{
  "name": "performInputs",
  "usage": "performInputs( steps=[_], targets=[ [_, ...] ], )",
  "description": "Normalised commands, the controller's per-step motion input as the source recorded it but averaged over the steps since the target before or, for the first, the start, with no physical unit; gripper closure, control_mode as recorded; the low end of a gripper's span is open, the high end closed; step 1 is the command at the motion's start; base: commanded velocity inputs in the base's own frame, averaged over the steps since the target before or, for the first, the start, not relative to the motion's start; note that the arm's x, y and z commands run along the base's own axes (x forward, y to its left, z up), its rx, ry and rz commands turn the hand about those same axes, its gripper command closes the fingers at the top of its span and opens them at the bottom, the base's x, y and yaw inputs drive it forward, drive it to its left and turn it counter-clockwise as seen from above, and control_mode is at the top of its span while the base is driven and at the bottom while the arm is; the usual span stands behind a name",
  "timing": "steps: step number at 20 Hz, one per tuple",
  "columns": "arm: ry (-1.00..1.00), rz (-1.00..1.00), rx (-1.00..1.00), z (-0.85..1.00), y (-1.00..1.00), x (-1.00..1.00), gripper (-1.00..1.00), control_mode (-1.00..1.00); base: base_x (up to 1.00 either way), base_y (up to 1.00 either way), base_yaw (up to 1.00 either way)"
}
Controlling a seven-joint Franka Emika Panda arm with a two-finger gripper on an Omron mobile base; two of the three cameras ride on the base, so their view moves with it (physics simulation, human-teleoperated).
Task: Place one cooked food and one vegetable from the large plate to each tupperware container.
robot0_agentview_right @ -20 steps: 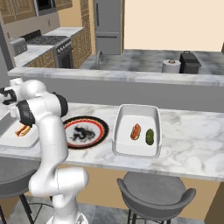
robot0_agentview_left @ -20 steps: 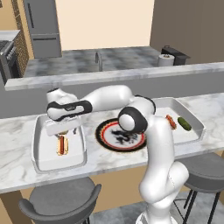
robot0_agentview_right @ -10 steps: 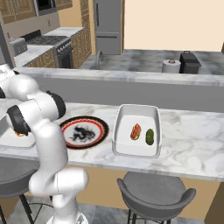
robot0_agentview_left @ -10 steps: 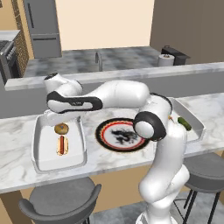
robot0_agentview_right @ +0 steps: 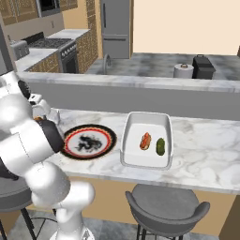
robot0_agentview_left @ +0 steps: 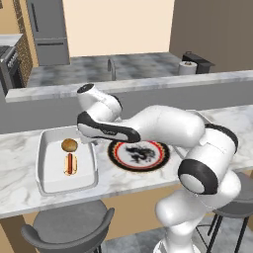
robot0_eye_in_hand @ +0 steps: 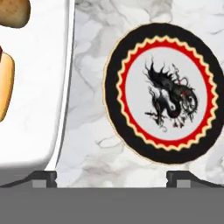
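We see the large round plate (robot0_agentview_left: 139, 154) with its black rim, red-orange scalloped ring and white centre lying flat on the grey-veined white marble counter (robot0_agentview_left: 20, 190); its centre bears a black dragon-like pattern, and we read no writing or brand anywhere on it. Nothing lies on the plate in the hand view (robot0_eye_in_hand: 164, 94). Just beside it, on the robot's left, stands one deep white rectangular tupperware container (robot0_agentview_left: 49, 173) with rounded corners, holding a hot dog in a bun (robot0_agentview_left: 70, 164) and a round brown potato-like vegetable (robot0_agentview_left: 69, 145), set apart from each other. In the hand view both foods are cut off by the frame edge, so we make out only their ends. On the plate's other side, the second white tupperware container (robot0_agentview_right: 136, 158) holds a small hot dog (robot0_agentview_right: 146, 140) and a dark green pickle-shaped vegetable (robot0_agentview_right: 160, 146), side by side. In the left base view this second container is hidden behind the arm. The two-finger gripper (robot0_eye_in_hand: 111, 176) hangs above the counter between the first container and the plate, its dark tips spread wide with nothing between them.
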Motion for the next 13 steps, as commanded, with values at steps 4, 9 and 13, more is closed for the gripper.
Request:
performInputs(
  steps=[4, 9, 13],
  targets=[
    [-0.06, 0.0, 0.24, 0.33, -0.96, -0.24, -1.0, -1.0, 0.0, 0.0, 0.0],
    [0.07, -0.03, 0.25, 0.07, -1.0, 0.09, -1.0, -1.0, 0.0, 0.0, 0.0],
    [0.1, -0.01, 0.17, 0.02, -0.7, 0.0, -1.0, -1.0, 0.0, 0.0, 0.0]
  ],
)
